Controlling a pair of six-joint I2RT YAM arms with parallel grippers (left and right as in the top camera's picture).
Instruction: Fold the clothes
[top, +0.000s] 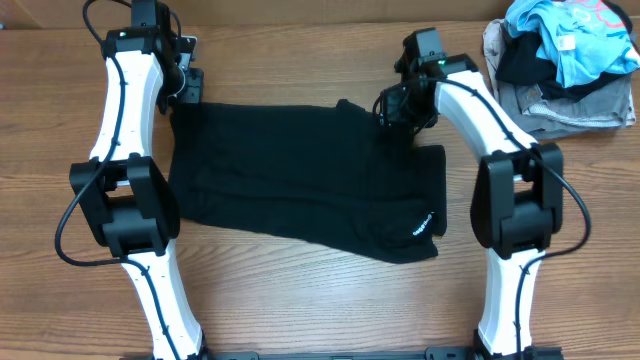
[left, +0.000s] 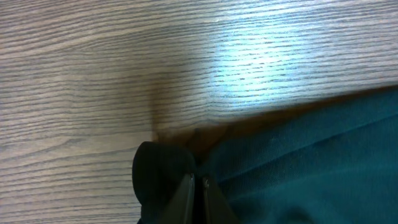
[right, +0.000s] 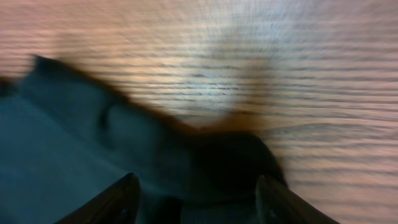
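Note:
The black garment (top: 300, 180) lies spread flat across the middle of the table, with small white lettering (top: 424, 224) near its right front corner. My left gripper (top: 185, 95) is at its far left corner; in the left wrist view the jaws (left: 198, 180) are shut on the cloth's edge (left: 298, 162). My right gripper (top: 398, 108) is at the far right edge of the garment. In the right wrist view its jaws (right: 196, 183) are wide open over the dark fabric (right: 68, 143), and that view is blurred.
A pile of other clothes sits at the far right corner: a light blue shirt (top: 585, 35) on top of a grey folded garment (top: 570, 105). Bare wooden table (top: 300, 310) surrounds the garment.

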